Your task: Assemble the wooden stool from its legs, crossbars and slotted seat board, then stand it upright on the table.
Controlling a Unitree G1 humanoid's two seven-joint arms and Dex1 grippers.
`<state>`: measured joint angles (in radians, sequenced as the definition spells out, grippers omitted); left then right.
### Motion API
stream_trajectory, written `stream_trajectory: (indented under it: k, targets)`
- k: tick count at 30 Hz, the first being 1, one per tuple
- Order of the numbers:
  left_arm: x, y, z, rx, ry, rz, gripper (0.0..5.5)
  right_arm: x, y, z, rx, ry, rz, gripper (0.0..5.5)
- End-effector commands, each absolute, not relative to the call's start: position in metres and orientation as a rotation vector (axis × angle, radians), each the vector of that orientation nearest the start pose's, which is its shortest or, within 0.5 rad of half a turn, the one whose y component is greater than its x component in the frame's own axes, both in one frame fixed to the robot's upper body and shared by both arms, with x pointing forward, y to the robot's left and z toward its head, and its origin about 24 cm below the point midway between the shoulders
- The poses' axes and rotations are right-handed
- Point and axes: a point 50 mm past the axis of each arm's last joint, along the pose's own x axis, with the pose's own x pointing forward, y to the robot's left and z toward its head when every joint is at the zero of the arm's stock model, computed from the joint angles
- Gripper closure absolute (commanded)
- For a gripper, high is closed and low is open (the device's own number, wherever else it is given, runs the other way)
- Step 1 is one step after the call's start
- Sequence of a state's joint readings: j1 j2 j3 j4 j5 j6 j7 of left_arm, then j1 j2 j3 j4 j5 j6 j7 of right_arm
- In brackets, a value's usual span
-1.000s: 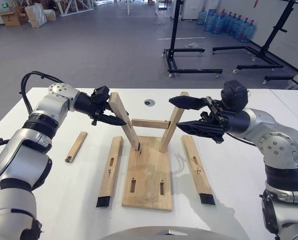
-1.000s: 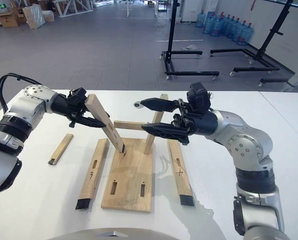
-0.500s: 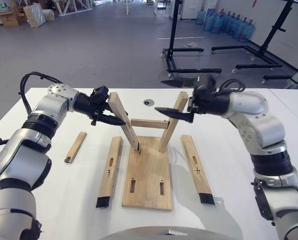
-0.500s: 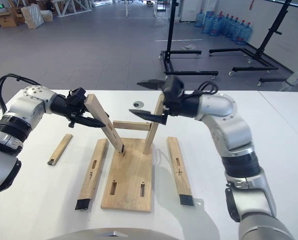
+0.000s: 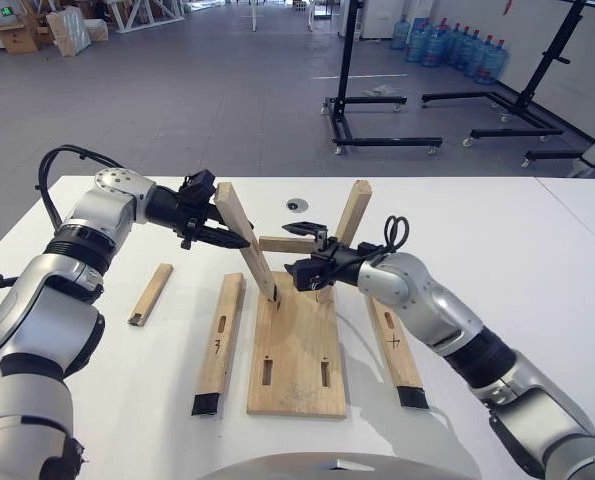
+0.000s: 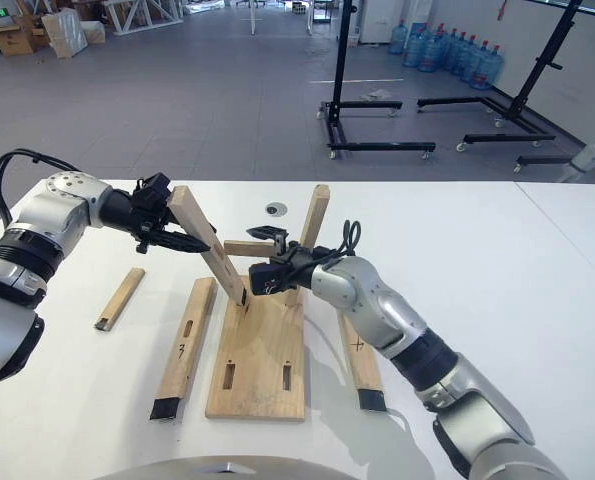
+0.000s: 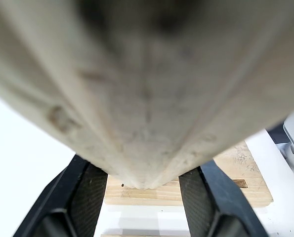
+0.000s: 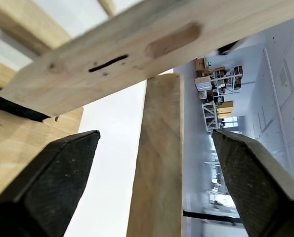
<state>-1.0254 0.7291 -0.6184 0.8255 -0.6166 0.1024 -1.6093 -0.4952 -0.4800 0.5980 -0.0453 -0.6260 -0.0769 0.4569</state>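
The slotted seat board (image 5: 297, 350) lies flat on the white table (image 5: 537, 260). Two legs stand in its far slots: a tilted left leg (image 5: 245, 240) and a right leg (image 5: 345, 232). A crossbar (image 5: 282, 244) runs between them. My left gripper (image 5: 222, 225) is shut on the left leg near its top, its fingers (image 7: 87, 197) pressing both sides. My right gripper (image 5: 299, 250) is open, one finger above and one below the crossbar (image 8: 156, 163), just beside the right leg.
Two loose legs lie flat beside the board, one to its left (image 5: 222, 345) and one to its right (image 5: 392, 340). A short crossbar (image 5: 152, 293) lies further left. A round hole (image 5: 297, 205) sits in the table behind the stool.
My right arm has swung down and in toward the centre, bringing its open fingers around the crossbar. The left arm and the leg it holds have stayed put.
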Motion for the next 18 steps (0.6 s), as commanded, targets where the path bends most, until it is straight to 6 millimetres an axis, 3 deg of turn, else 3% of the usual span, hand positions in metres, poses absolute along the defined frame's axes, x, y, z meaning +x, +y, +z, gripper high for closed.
stream_trajectory:
  k: [1,10,18]
  targets:
    - [0.344,0.192,0.153,0.274,0.492,-1.598,3.49,0.282,-0.059,0.101,-1.371,-0.46,0.814,1.35]
    - [0.345,0.193,0.152,0.268,0.509,-1.591,3.49,0.275,-0.046,0.102,-1.363,-0.561,0.779,1.35]
    - [0.346,0.193,0.153,0.274,0.511,-1.587,3.49,0.28,-0.05,0.098,-1.384,-0.511,0.763,2.83]
